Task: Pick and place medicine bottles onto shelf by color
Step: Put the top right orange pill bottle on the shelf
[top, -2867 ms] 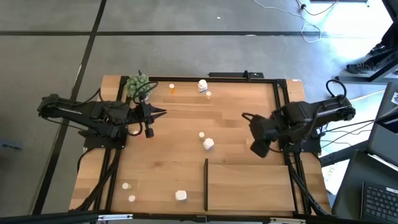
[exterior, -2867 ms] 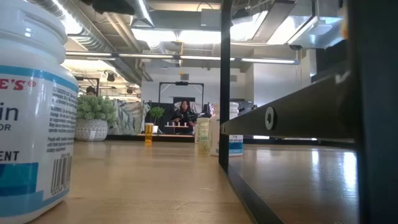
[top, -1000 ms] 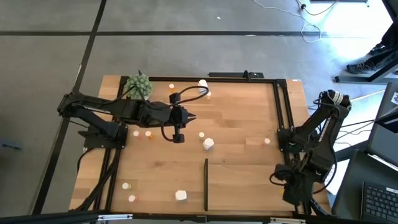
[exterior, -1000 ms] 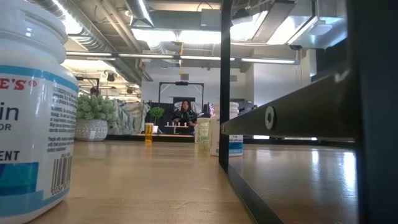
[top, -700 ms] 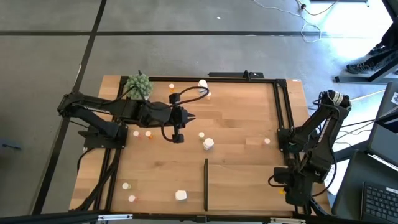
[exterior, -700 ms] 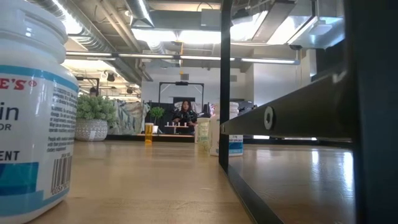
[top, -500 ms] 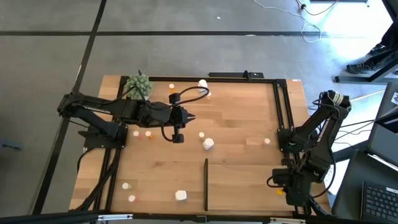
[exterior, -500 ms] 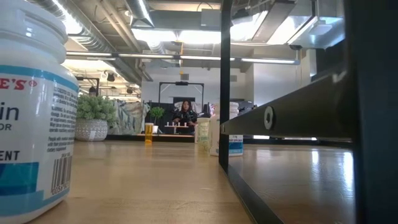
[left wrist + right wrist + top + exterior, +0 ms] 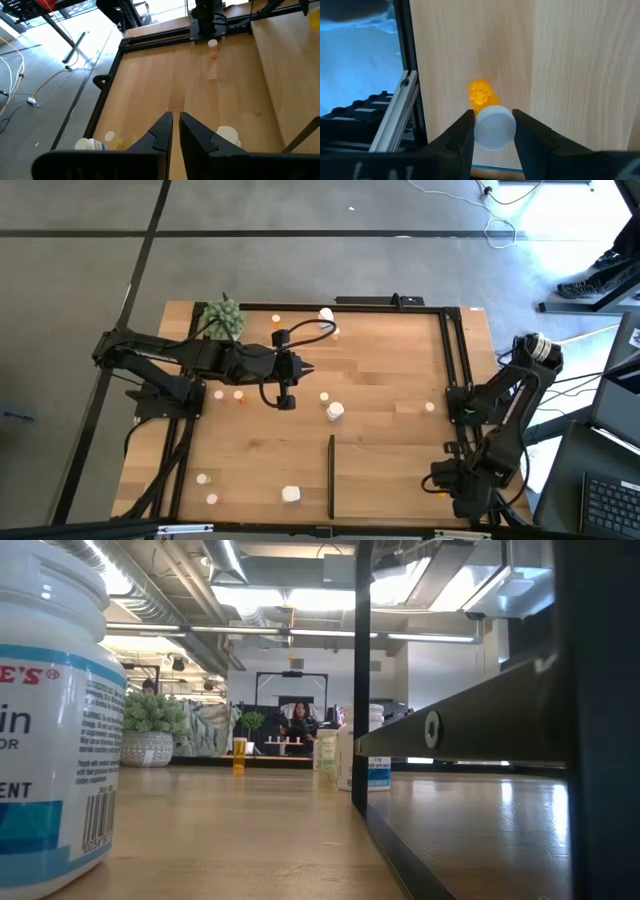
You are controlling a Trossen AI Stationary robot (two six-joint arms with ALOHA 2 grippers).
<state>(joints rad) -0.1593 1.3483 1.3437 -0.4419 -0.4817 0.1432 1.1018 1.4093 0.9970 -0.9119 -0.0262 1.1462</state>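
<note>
1. Right, the right pincer (image 9: 492,131) is down over the shelf (image 9: 400,470), near the corner farthest from the green plant ball (image 9: 224,317), and this looks like the placing step for an orange bottle.

2. Look at the right wrist view: the two dark fingers sit either side of the orange medicine bottle (image 9: 487,117), clamped on its white cap, the orange body pointing away toward the pale wood. It's a half-wide grip, closed on the bottle.

3. Whether the bottle already rests on the shelf I can't tell; it sits close beside the black frame rail (image 9: 409,80).

4. Next, I'd judge, the call is to set it down squarely, spread the fingers, and lift clear without knocking it over.

5. Meanwhile the left pincer (image 9: 305,368) hangs over the table just beyond the plant ball, its fingers pressed nearly together and holding nothing.

6. Plenty left: white bottles (image 9: 334,411) wait near the shelf's black strip (image 9: 331,476), more by the plant ball.
</note>
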